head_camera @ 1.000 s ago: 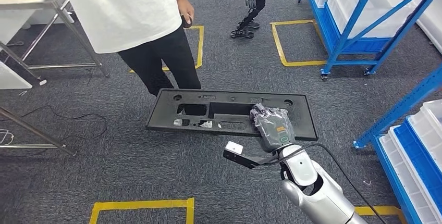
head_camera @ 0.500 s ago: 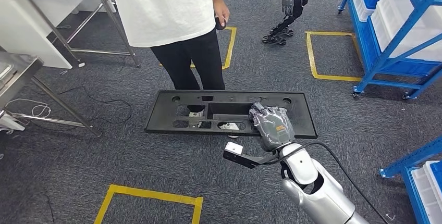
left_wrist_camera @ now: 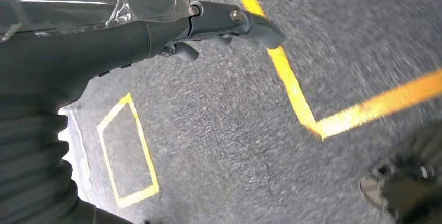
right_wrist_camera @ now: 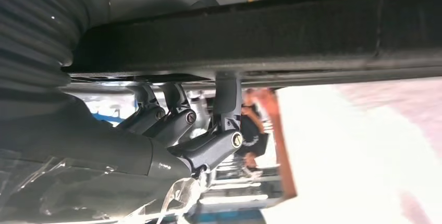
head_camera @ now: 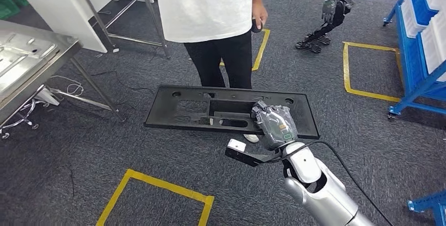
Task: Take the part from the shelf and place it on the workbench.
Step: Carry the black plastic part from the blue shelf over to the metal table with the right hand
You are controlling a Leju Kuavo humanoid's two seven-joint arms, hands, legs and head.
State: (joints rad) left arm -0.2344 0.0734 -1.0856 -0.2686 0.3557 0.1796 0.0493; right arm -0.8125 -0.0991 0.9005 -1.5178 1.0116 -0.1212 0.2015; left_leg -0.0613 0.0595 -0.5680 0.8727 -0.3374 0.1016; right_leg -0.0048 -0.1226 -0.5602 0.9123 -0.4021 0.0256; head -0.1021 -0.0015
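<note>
Fingers [right_wrist_camera: 172, 122] of the right hand [head_camera: 274, 125] clamp the black part [head_camera: 210, 109] at frame center over grey carpet [head_camera: 131, 147] with yellow tape [head_camera: 158, 186], a steel workbench [head_camera: 31, 63] upper left; left hand [left_wrist_camera: 229, 21] fingers unclear.

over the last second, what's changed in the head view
The whole view has swung: the camera turned, so the blue shelf slid toward the right edge and a steel workbench came in at the left. The person now stands nearer the middle. Unchanged: the right hand still grips the black part, carried flat in front; nothing was let go.
</note>
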